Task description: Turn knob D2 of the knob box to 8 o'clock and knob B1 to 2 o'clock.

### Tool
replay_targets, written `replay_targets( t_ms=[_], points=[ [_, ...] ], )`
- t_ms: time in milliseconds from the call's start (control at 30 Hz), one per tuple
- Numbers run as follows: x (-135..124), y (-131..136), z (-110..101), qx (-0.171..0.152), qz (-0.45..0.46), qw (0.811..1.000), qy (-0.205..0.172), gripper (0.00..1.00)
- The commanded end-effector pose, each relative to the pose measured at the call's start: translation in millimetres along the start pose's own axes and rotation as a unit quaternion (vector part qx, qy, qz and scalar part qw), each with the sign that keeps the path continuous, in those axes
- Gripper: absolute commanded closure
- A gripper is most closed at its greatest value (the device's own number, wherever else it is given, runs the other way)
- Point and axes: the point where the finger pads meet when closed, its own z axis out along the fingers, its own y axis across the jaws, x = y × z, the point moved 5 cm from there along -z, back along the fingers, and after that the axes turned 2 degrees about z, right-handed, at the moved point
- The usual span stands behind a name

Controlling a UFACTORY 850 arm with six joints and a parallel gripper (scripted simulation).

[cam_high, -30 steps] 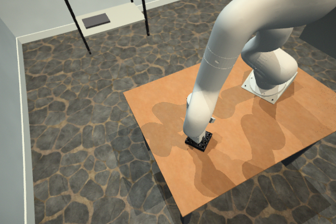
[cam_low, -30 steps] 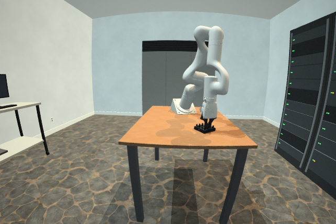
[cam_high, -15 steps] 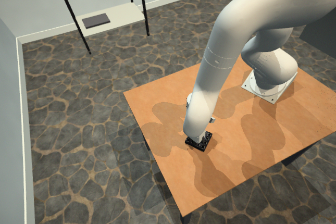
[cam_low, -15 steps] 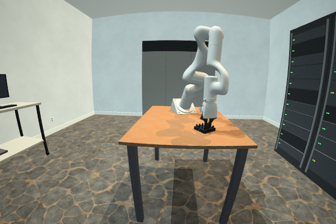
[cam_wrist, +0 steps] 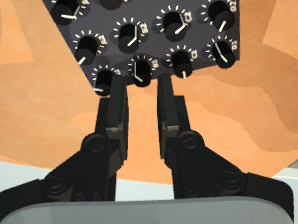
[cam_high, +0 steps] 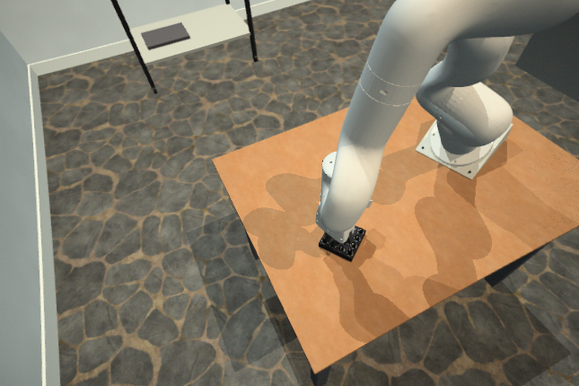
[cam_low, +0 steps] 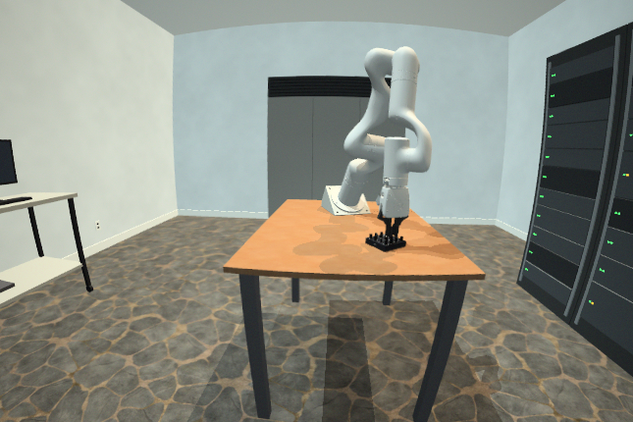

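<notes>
The black knob box [cam_high: 349, 247] [cam_low: 386, 245] [cam_wrist: 194, 38] stands on the orange table [cam_high: 481, 245] [cam_low: 287, 248]. In the wrist view its white-lined knobs point various ways. My gripper [cam_wrist: 142, 92] [cam_low: 391, 231] hangs straight down over the box edge nearest the wrist camera. Its two black fingers straddle the second knob from the left in that edge row [cam_wrist: 141, 70], with a small gap on each side, so the gripper is slightly open around it. That knob's white line points to the left and slightly away from the camera. I cannot read the printed names. In the top view the arm hides the fingers.
The arm's white base [cam_high: 462, 150] [cam_low: 343, 203] is bolted at the table's far side. A desk [cam_low: 23, 198] stands at the left wall, server racks [cam_low: 596, 174] at the right. The box sits well in from the table edges.
</notes>
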Motion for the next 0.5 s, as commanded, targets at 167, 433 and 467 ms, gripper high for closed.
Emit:
replay_targets(
  t_ms=[167, 433, 467],
  points=[
    [-1.1, 0.4, -16.9, 0.002, 0.000, 1.000, 0.002, 0.81],
    [-1.1, 0.4, -17.0, 0.002, 0.000, 1.000, 0.002, 0.81],
    [-1.1, 0.4, -17.0, 0.002, 0.000, 1.000, 0.002, 0.81]
  ],
)
